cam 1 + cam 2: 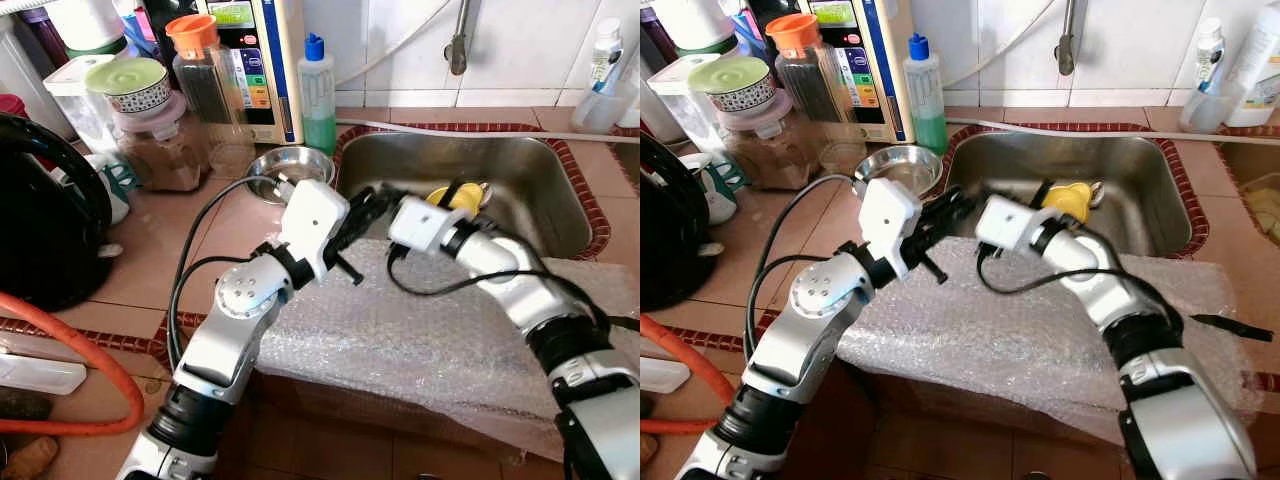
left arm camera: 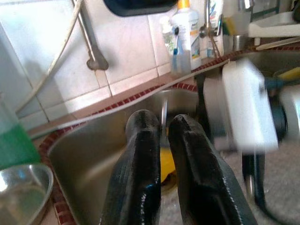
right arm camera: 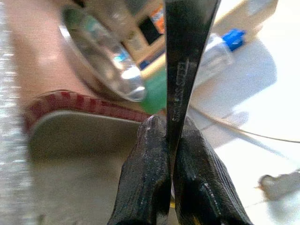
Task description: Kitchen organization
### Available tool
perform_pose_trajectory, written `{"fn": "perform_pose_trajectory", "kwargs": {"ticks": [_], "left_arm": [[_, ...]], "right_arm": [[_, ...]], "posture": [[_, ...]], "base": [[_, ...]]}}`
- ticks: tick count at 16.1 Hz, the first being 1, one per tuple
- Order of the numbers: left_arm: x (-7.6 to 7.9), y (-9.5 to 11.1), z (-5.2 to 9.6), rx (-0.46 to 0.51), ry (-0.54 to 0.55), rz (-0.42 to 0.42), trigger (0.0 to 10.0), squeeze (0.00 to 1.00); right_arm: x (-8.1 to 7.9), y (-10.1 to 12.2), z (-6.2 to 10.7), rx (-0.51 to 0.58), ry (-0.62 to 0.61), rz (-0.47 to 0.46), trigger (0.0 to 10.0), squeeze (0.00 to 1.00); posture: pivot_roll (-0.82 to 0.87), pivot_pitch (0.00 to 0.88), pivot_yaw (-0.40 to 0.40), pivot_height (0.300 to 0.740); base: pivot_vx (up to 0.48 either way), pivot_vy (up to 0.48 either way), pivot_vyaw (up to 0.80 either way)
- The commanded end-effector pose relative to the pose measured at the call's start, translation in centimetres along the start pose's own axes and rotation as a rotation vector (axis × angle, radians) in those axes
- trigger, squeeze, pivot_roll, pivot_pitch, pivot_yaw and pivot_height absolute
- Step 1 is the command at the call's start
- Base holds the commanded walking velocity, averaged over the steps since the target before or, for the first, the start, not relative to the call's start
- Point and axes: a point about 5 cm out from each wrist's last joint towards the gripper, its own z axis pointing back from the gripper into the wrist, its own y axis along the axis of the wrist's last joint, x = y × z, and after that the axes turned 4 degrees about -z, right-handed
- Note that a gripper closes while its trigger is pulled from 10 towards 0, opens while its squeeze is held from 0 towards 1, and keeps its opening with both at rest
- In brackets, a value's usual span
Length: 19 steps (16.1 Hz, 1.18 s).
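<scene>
A tiled kitchen tabletop (image 1: 230, 240) is recorded, with a stainless steel sink (image 1: 520, 190) set into it and bubble wrap (image 1: 420, 340) draped over the sink's front edge. Jars, a green soap bottle (image 1: 318, 95) and a small steel bowl (image 1: 290, 168) stand behind.

The right end effector (image 3: 169, 140) is closed on a thin flat metal utensil (image 3: 187, 47), its type not discernible, held over the sink beside a yellow object (image 1: 455, 197) in the basin. The left end effector (image 2: 161, 140), fingers nearly together and empty, is poised just beside the right wrist.

Risks noted: the narrow pinch may let the utensil slip or pivot into the basin; the arms may collide, being so close; the loose cable (image 1: 200, 250) may snag.

The grip on the utensil is confirmed by the right wrist view; the arms' crowding is disclosed by the head views
</scene>
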Motion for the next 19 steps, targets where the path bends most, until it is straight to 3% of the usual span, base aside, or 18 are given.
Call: {"fn": "perform_pose_trajectory", "kwargs": {"ticks": [1, 6, 8, 11, 12, 13, 16, 17, 18, 19], "left_arm": [[-0.5, -0.4, 0.4, -0.021, 0.029, -0.004, 10.0, 1.0], [-3.0, -1.4, 1.8, -0.056, 0.226, -0.096, 10.0, 1.0], [-3.6, -1.6, 2.3, -0.081, 0.239, -0.184, 10.0, 1.0], [-4.4, -2.0, 2.9, -0.106, 0.226, -0.214, 10.0, 1.0], [-4.4, -2.5, 3.1, -0.131, 0.213, -0.219, 10.0, 1.0], [-4.2, -2.8, 3.2, -0.149, 0.194, -0.224, 10.0, 1.0], [-3.4, -4.0, 3.7, -0.206, 0.106, -0.24, 10.0, 1.0], [-3.3, -4.2, 3.8, -0.219, 0.09, -0.236, 10.0, 1.0], [-3.2, -4.4, 3.8, -0.231, 0.076, -0.235, 10.0, 1.0], [-3.2, -4.5, 3.9, -0.241, 0.067, -0.235, 10.0, 1.0]], "right_arm": [[0.9, 0.3, -0.2, 0.012, -0.038, -0.007, 0.0, 0.0], [1.6, -1.1, 0.7, -0.051, -0.073, 0.013, 0.0, 0.0], [2.1, -1.9, 1.3, -0.089, -0.085, 0.014, 0.0, 0.0], [3.4, -3.7, 2.7, -0.181, -0.13, 0.022, 0.0, 0.0], [4.3, -4.8, 3.6, -0.246, -0.16, 0.023, 2.2, 0.0], [4.6, -5.0, 3.9, -0.263, -0.168, 0.02, 10.0, 0.0], [4.6, -6.1, 4.6, -0.33, -0.181, -0.045, 10.0, 0.0], [4.5, -6.4, 4.7, -0.345, -0.193, -0.088, 10.0, 0.93], [4.3, -6.6, 4.7, -0.357, -0.195, -0.123, 10.0, 1.0], [4.1, -6.7, 4.7, -0.363, -0.188, -0.133, 10.0, 1.0]], "posture": [[-0.31, 0.08, 0.132, 0.74], [-0.3, 0.089, 0.142, 0.74], [-0.29, 0.094, 0.147, 0.74], [-0.28, 0.101, 0.161, 0.74], [-0.28, 0.104, 0.168, 0.74], [-0.28, 0.106, 0.17, 0.74], [-0.28, 0.108, 0.174, 0.74], [-0.28, 0.107, 0.176, 0.74], [-0.28, 0.109, 0.178, 0.74], [-0.28, 0.109, 0.178, 0.74]], "base": [[0.0, 0.0, 0.0], [0.0, 0.0, 0.0], [0.0, 0.0, 0.0], [0.0, 0.0, 0.0], [0.0, 0.0, 0.0], [0.0, 0.0, 0.0], [0.0, 0.0, 0.0], [0.0, 0.0, 0.0], [0.0, 0.0, 0.0], [0.0, 0.0, 0.0]]}}
